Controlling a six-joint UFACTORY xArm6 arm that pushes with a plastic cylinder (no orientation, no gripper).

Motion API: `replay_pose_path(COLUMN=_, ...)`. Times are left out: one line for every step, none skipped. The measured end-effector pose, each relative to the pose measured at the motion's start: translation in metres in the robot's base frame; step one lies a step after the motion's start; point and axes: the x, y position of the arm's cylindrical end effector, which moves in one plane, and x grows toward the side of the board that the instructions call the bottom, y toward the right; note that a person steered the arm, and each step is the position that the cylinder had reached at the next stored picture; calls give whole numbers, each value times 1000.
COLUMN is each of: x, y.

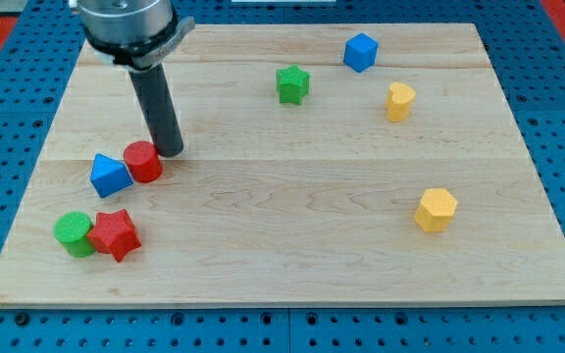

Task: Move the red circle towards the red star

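The red circle (143, 162) sits at the board's left, touching a blue triangle-like block (110, 176) on its left. The red star (115, 233) lies below it near the view's bottom left, touching a green circle (74, 233). My tip (171, 152) stands right beside the red circle, at its upper right edge, seemingly touching it. The dark rod rises from there to the arm's head at the view's top left.
A green star (292, 84), a blue cube-like block (360, 52) and a yellow block (399, 101) lie at the view's top right. A yellow hexagon (436, 209) lies at the right. The wooden board (292, 265) rests on a blue pegboard.
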Motion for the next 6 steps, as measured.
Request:
replay_pose_path(x=3, y=23)
replay_pose_path(x=-4, y=33)
replay_pose_path(x=-8, y=22)
replay_pose_path(x=-17, y=-17)
replay_pose_path(x=-6, y=-26)
replay_pose_path(x=11, y=-26)
